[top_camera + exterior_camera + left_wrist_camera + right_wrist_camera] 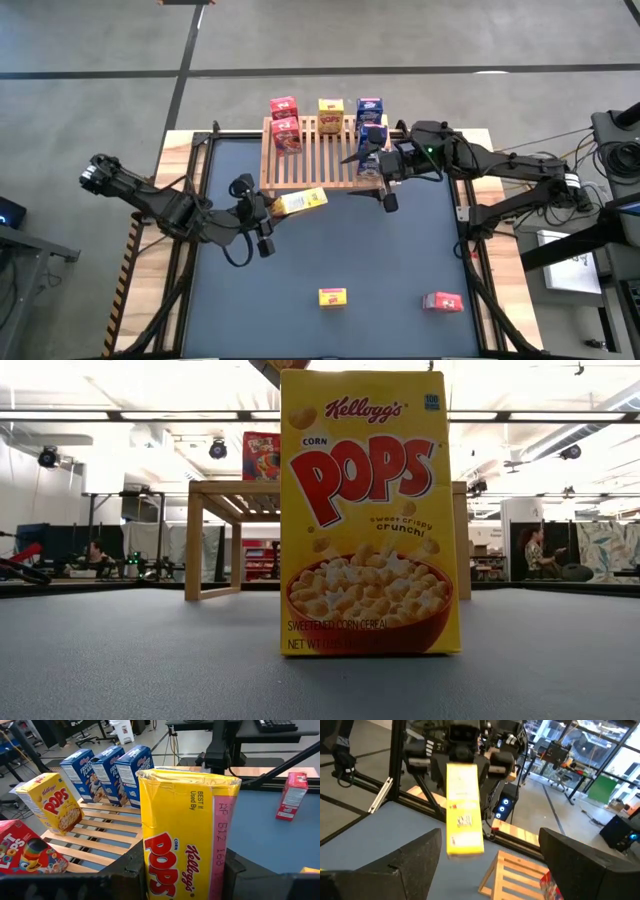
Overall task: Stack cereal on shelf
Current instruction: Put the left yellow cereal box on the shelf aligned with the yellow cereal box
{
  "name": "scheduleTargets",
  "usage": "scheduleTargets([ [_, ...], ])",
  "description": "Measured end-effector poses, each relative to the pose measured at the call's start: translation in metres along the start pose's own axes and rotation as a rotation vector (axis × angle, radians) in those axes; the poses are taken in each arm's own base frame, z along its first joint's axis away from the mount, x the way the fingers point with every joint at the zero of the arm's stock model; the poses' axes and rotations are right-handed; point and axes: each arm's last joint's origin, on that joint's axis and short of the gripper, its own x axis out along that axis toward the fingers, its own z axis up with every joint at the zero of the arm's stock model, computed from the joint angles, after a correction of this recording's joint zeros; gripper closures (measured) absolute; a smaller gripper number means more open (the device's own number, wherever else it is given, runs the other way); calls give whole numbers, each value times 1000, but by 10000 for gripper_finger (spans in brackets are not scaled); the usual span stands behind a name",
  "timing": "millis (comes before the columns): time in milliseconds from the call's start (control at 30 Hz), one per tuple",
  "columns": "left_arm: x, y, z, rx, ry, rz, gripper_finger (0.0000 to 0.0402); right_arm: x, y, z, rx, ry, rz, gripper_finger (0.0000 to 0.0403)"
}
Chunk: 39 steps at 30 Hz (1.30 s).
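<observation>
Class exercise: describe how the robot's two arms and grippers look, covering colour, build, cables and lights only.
Both arms are black and jointed with loose black cables. The left gripper and right gripper have long, tapered dark fingers. A small green light glows on the right arm.

Robotics lab, open-plan. Ceiling strip lights (150, 415), polished concrete floor (400, 40), office chairs (560, 782), cables and gear racks (610, 150) beside the table. People seated at workstations (535, 550) in back.

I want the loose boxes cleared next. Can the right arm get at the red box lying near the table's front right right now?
Probably yes. The right gripper is open and empty by the shelf, and nothing stands between it and the red box; the left gripper holds a yellow box elsewhere.
</observation>
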Motion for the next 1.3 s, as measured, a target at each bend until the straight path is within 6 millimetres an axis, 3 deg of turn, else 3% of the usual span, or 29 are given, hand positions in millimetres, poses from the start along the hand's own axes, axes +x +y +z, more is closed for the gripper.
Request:
scheduleTargets([
  [500, 7, 7, 1, 9, 8, 16, 286, 57, -1, 7, -18, 109, 118, 78],
  [900, 41, 8, -7, 97, 83, 48, 286, 92, -5, -3, -6, 144, 138, 78],
  [1300, 48, 9, -6, 110, 81, 20, 286, 109, -7, -16, -2, 198, 105, 81],
])
